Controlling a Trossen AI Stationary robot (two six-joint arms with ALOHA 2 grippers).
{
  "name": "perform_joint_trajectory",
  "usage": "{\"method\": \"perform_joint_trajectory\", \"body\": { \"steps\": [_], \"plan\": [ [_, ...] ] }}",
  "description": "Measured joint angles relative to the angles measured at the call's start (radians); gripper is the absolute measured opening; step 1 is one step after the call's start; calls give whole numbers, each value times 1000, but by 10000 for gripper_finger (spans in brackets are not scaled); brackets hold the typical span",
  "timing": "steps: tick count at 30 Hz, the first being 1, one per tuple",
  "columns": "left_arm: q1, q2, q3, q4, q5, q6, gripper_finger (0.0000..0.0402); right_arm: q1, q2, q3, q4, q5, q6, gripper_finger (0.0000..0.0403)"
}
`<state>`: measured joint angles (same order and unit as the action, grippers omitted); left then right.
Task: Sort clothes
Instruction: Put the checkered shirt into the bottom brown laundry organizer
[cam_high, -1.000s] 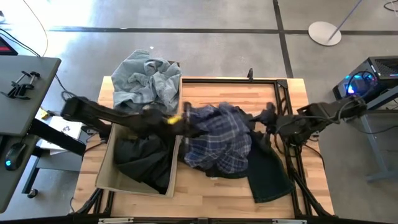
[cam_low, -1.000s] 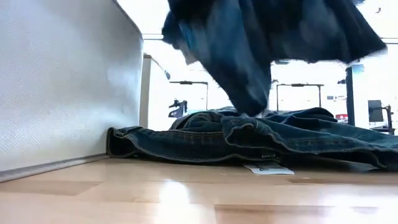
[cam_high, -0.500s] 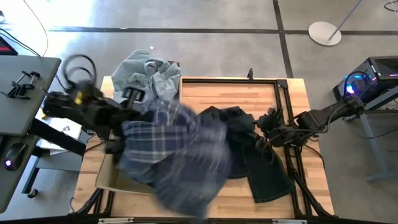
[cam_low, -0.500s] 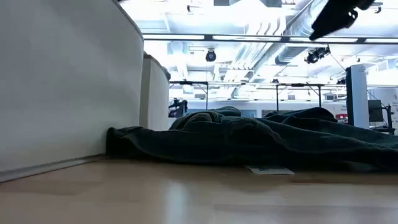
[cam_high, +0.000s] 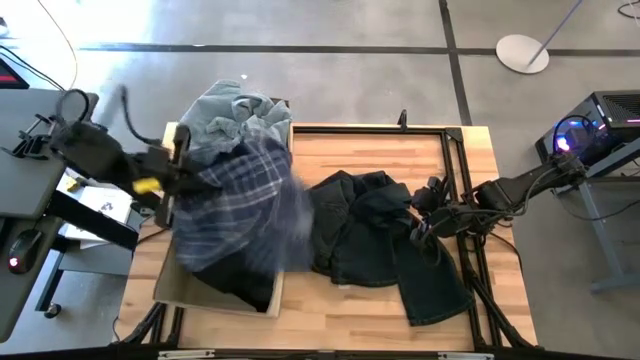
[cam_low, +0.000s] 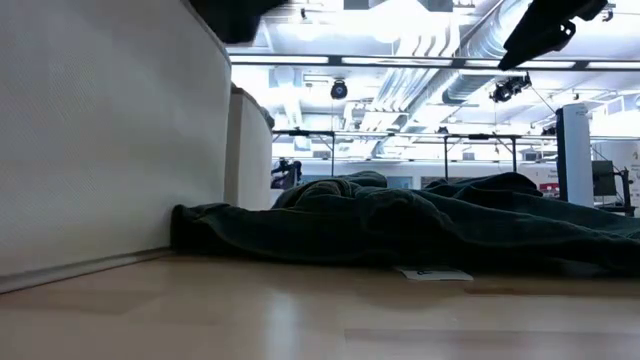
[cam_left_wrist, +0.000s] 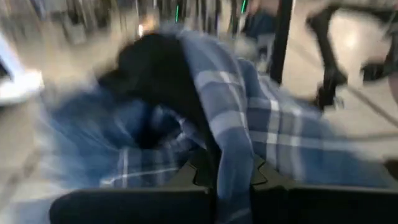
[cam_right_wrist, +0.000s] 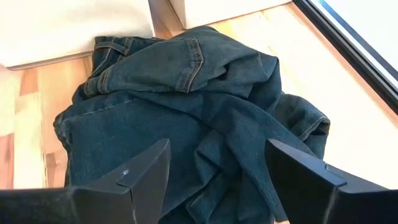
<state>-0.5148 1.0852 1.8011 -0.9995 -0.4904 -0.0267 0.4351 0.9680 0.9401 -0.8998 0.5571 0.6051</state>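
My left gripper (cam_high: 183, 183) is shut on a navy-white plaid garment (cam_high: 240, 205), which hangs blurred over the near beige bin (cam_high: 172, 285) at the table's left. A black garment (cam_high: 235, 280) lies in that bin. Pale blue denim (cam_high: 235, 118) fills the far bin. Dark denim jeans (cam_high: 385, 240) lie crumpled on the table's middle and also show in the right wrist view (cam_right_wrist: 186, 106). My right gripper (cam_high: 425, 215) is part open high above the jeans' right side, touching nothing, as the right wrist view (cam_right_wrist: 217, 180) also shows. My left gripper pinches a bunched fold of the plaid garment (cam_left_wrist: 227, 177) between its two fingers. The cloth spreads out beyond the fingers and hangs lifted clear of the table, above the near bin. One layer or several cannot be told through the blur.
The bins' pale walls (cam_low: 100, 130) stand along the table's left side. A black frame (cam_high: 455, 200) runs along the table's far and right edges. Bare wood (cam_high: 370, 150) shows behind the jeans and along the near edge (cam_high: 340, 315).
My left gripper has swung toward the table's left edge, carrying the plaid garment off the dark jeans at the table's middle to above the near bin. The garment is lifted clear and swings. The jeans stay on the table, now uncovered.
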Motion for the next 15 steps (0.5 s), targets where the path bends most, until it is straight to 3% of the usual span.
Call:
{"method": "perform_joint_trajectory", "body": {
  "steps": [4, 8, 15],
  "plan": [
    [-11, 36, 0, -295, 29, -305, 1, 0, 0, 0, 9, 0, -9, 250],
    [-42, 111, -3, -586, 203, -619, 1, 0, 0, 0, 19, 0, -11, 250],
    [-72, 177, -127, -427, 422, -685, 1, 0, 0, -1, 58, 0, -31, 250]
  ]
}}
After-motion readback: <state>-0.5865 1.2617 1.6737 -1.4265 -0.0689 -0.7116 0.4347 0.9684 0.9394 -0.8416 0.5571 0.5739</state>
